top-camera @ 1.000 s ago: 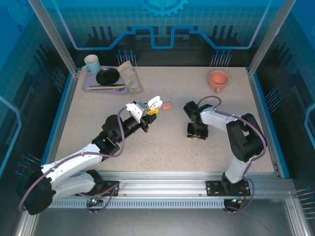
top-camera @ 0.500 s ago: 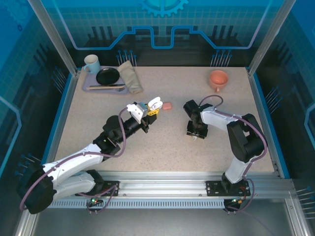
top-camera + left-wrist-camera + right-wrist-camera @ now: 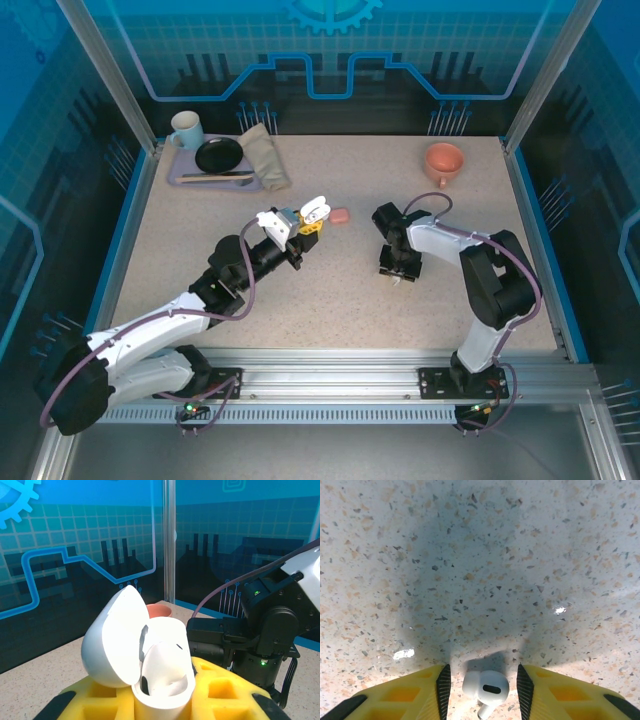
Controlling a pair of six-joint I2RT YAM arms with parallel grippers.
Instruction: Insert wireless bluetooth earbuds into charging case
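Observation:
My left gripper [image 3: 309,219] is raised above the table and shut on a white charging case [image 3: 314,210] whose lid stands open. In the left wrist view the case [image 3: 165,680] sits upright between the yellow fingers [image 3: 225,692], with its lid [image 3: 115,640] tipped back to the left. A closed salmon-pink case [image 3: 340,216] lies on the table just beyond it. My right gripper [image 3: 399,270] points straight down at the tabletop. In the right wrist view a white earbud [image 3: 486,686] lies on the table between the open fingers [image 3: 443,690], with a gap on each side.
A purple tray [image 3: 180,178] at the back left carries a mug [image 3: 186,128], a black plate [image 3: 218,154] and a folded cloth [image 3: 265,155]. A salmon cup [image 3: 443,160] stands at the back right. The right arm [image 3: 265,635] looms close behind the held case.
The right gripper has shifted slightly over the white earbud. The left arm holds the open case in the same place.

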